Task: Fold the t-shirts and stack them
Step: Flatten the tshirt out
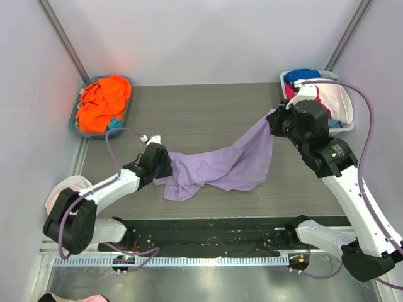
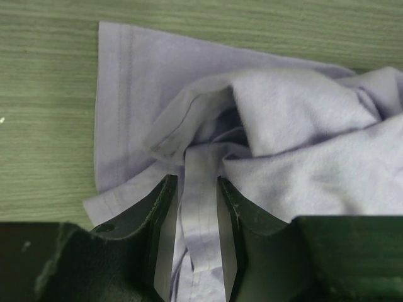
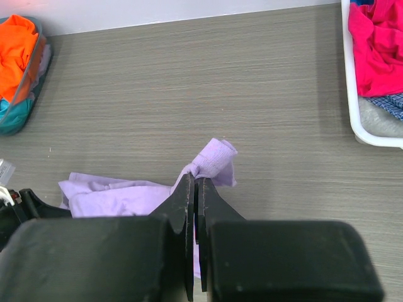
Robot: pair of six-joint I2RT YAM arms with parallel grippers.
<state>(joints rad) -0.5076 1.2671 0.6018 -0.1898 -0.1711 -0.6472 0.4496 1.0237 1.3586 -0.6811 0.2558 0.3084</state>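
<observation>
A large lavender t-shirt [image 1: 220, 167] lies stretched across the middle of the table between both arms. My left gripper [image 1: 165, 165] is low at the shirt's left end. In the left wrist view its jaws [image 2: 197, 182] are part open around a flat hemmed band of the lavender cloth [image 2: 283, 126]. My right gripper [image 1: 275, 119] holds the shirt's right end raised off the table. In the right wrist view it [image 3: 196, 176] is shut on a bunched corner of the shirt [image 3: 217, 157]. An orange t-shirt [image 1: 104, 97] and a teal one [image 1: 113, 124] lie in the teal basket [image 1: 71, 119].
A white basket [image 1: 343, 119] at the back right holds pink [image 3: 378, 44] and blue clothes, close behind the right wrist. A round white pouch [image 1: 63, 189] sits by the left arm's base. Grey walls close in the table on three sides.
</observation>
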